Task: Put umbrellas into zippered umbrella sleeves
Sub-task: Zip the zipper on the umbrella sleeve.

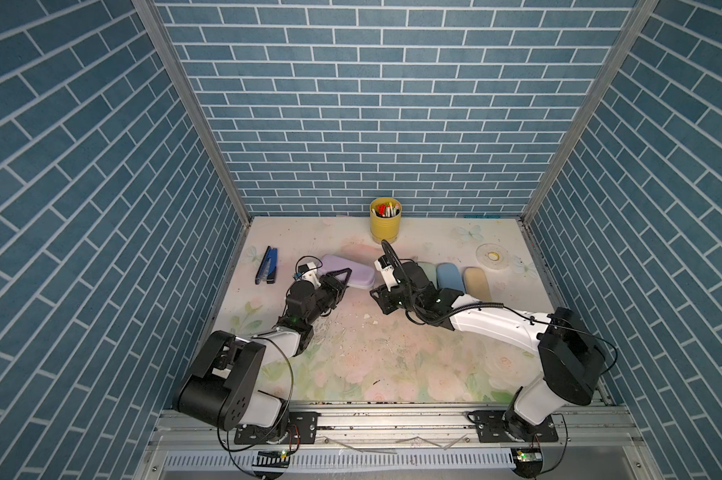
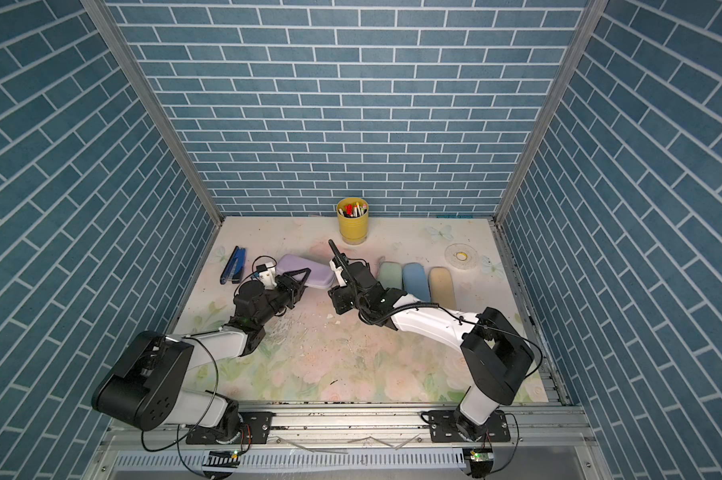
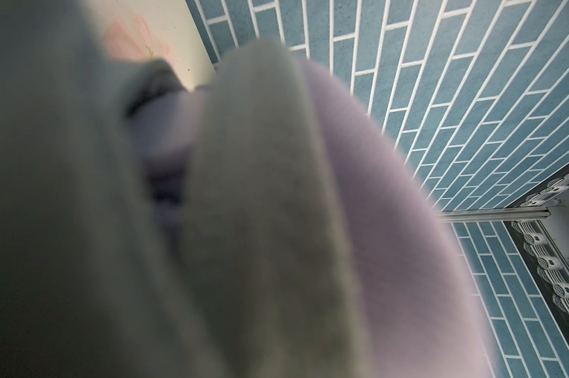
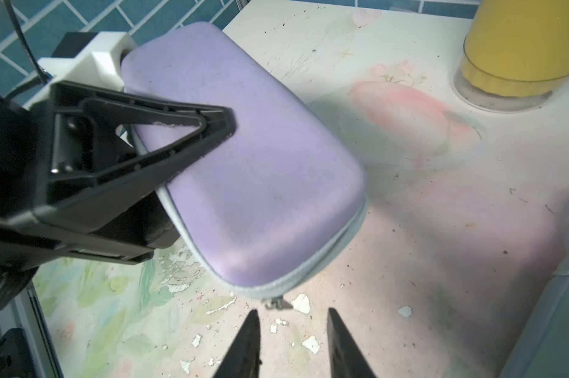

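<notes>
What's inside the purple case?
Nothing inside shows. The purple case looks zipped along its visible edge, with the left pincer clamping one end. The left wrist view is too blurred.

Blue brick-patterned walls [image 1: 392, 124] with aluminium corner posts [image 1: 193, 108] stood beyond and beside the jaws; a worn floral tabletop [image 1: 392, 365] lay beneath them

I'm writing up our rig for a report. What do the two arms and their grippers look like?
Both the left arm and right arm have white link shells, bulky black joint housings and black looping cables; the right also carries a ribbed black hose. The left gripper and right gripper are black, with tapering triangular jaws.
</notes>
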You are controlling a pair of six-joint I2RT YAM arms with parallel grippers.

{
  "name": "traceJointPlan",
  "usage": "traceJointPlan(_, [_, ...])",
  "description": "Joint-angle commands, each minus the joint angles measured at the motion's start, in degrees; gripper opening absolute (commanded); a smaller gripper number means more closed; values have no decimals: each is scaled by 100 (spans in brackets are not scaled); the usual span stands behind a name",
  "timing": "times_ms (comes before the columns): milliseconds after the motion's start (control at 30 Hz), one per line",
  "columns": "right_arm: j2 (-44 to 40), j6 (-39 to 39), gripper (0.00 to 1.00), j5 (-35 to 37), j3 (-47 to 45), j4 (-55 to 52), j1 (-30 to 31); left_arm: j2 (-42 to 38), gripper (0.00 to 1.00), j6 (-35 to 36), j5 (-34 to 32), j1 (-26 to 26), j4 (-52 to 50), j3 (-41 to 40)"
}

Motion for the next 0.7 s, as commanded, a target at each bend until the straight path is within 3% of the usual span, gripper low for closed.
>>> traceJointPlan(0, [132,-495,27,-27,209,90,13,-153,35,85,123,-29,216,249])
traceJointPlan(367, [26,-973,0,-269,13,306,-101,-51,29,69,597,-9,114,383])
traceJointPlan(667, [18,-1623,0,-935,57,-143,-890,140,9,105,2413,617,-372,710])
